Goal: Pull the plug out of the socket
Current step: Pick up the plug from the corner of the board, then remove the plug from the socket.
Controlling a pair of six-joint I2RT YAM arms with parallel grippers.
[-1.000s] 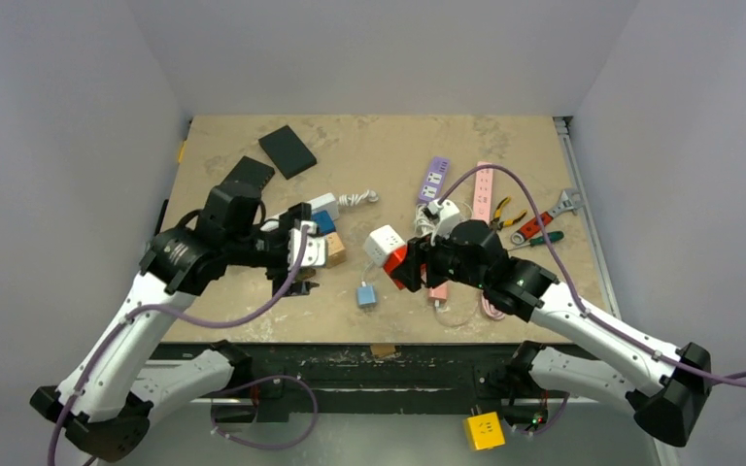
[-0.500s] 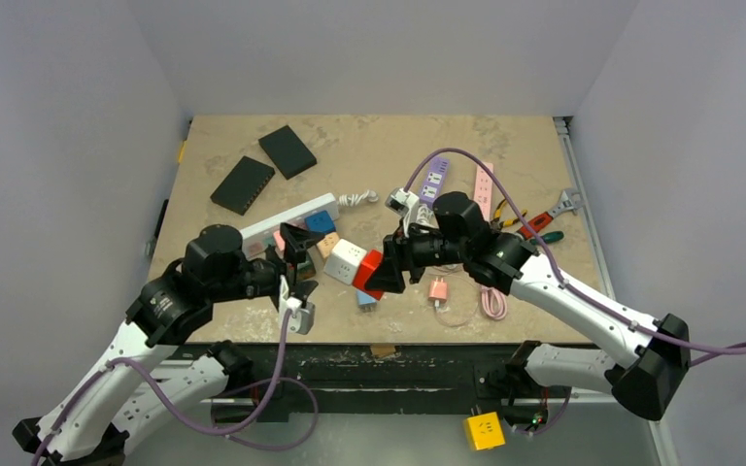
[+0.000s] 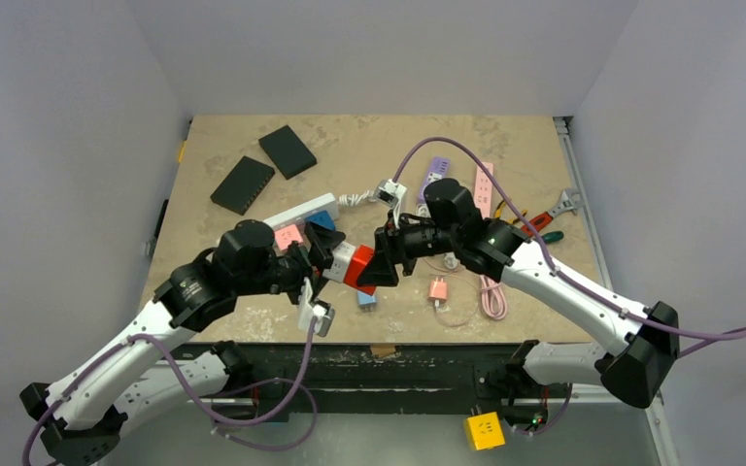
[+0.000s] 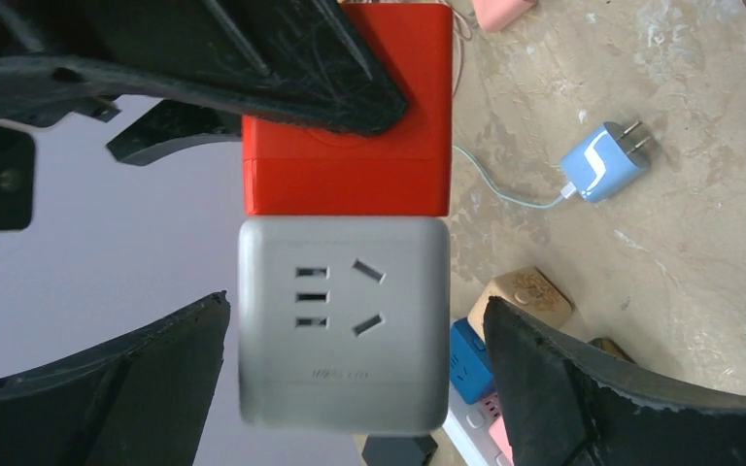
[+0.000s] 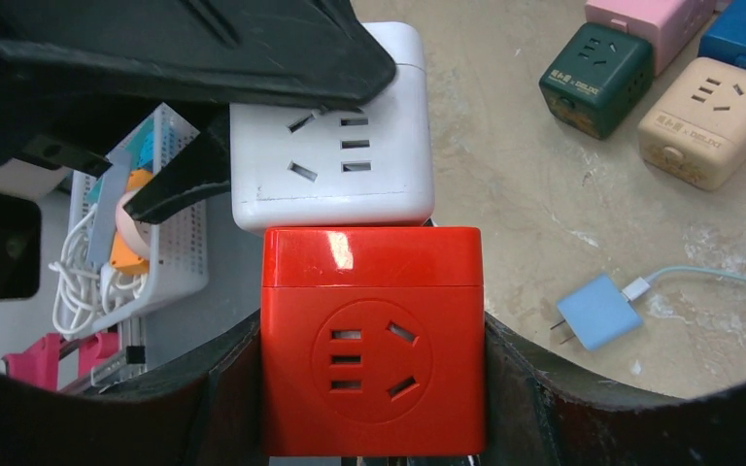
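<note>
Holding the red cube [image 5: 373, 349] is our right gripper [image 5: 373, 330], whose fingers press flat on its two opposite sides in the right wrist view. The white cube [image 4: 343, 320] sits flush against the red one with no seam open, so we judge the pair fully mated. It appears to be carried clear of the table [image 3: 369, 146], a little toward 7 o'clock from the table's middle in the top view.

Our left gripper [image 4: 355, 306] straddles the white cube with its jaws spread. In the left wrist view a strip of daylight shows on both sides, at 3 and 9 o'clock of the cube, so it has hold of nothing yet.

Both cubes look like hard, glossy plastic shells: light, rigid and rather slippery under bare pads. We expect the prongs to hold with firm friction and then let go suddenly. We think the best hold on the white cube is square on its two flat side faces, close to the seam at 12 o'clock in the left wrist view and clear of the rounded corners. The pull should then run straight along the joint, since twisting could bind the prongs or let a cube slide out.

A blue charger [image 3: 366, 296] lies on the table at 6 o'clock from the pair.
</note>
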